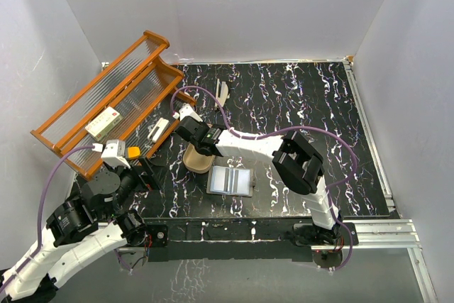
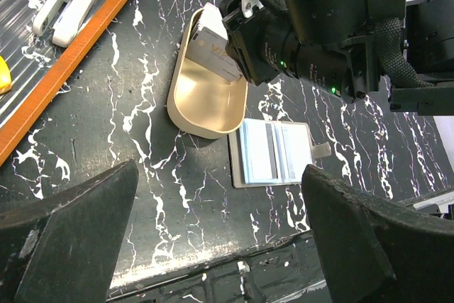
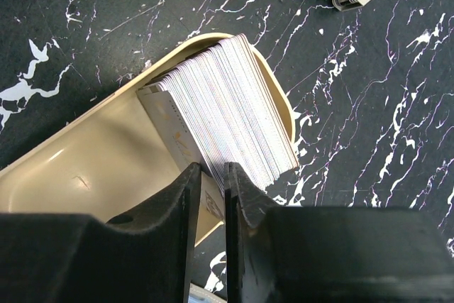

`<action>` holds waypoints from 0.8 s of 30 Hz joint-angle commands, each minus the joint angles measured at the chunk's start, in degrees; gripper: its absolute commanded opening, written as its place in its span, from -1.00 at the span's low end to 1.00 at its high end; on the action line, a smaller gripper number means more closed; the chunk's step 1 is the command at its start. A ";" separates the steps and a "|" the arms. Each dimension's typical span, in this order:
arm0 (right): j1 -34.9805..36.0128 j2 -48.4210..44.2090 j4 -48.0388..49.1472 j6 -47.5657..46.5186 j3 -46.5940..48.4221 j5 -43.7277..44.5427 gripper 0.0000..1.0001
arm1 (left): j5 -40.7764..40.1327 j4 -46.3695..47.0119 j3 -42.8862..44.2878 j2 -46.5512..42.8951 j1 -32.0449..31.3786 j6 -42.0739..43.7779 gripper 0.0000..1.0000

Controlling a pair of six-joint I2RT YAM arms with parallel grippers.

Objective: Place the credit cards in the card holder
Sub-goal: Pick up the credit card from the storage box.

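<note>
The credit cards (image 3: 227, 111) stand on edge as a thick striped stack, leaning in the far end of a tan oval tray (image 3: 85, 168). My right gripper (image 3: 213, 172) reaches down over the tray with its jaws drawn narrow on a few cards at the stack's near side. In the left wrist view the cards (image 2: 213, 44) show under the right wrist (image 2: 319, 26). The card holder (image 1: 230, 181) lies open and flat just right of the tray, its bluish sleeves up (image 2: 273, 152). My left gripper (image 2: 220, 168) hovers wide open near the table's front edge, holding nothing.
An orange ribbed rack (image 1: 106, 104) leans at the back left, holding a white box with red marks (image 1: 103, 122). A small white clip-like device (image 2: 67, 5) lies at the rack's foot. A pale object (image 1: 223, 92) stands farther back. White walls enclose the table.
</note>
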 commanded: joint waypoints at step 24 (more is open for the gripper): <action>0.05 -7.03 2.23 -3.57 1.35 -2.79 -1.00 | -2.93 -1.47 0.57 3.03 -0.22 -0.80 0.97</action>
